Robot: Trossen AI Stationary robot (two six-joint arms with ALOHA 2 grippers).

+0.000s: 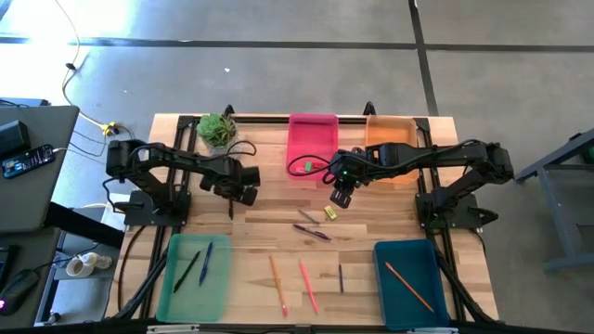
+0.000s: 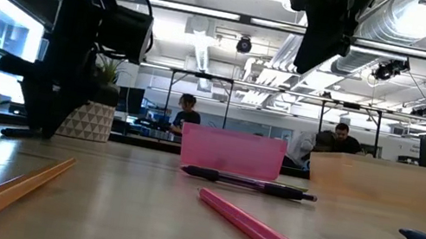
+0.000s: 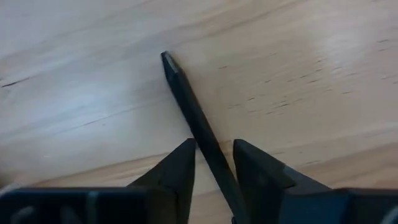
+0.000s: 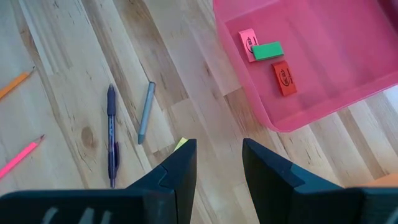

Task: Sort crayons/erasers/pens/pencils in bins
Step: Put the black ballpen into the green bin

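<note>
Two grippers work: the left gripper (image 3: 212, 163) is closing around a slim dark stick-shaped pen (image 3: 189, 109); the right gripper (image 4: 217, 163) hangs released over a small yellow block eraser (image 4: 181, 144), near the translucent pink plastic bin (image 4: 323, 112).

The high view looks straight down from far up and takes in the whole table (image 1: 278, 232). The low view sits right on the table top and looks flat across it at the room; the pink bin (image 2: 233, 151) is near the middle there. The left wrist view is very close to the wood. The right wrist view hangs higher and looks down. The pink bin (image 1: 313, 139) shows in the high, low and right wrist views.
</note>
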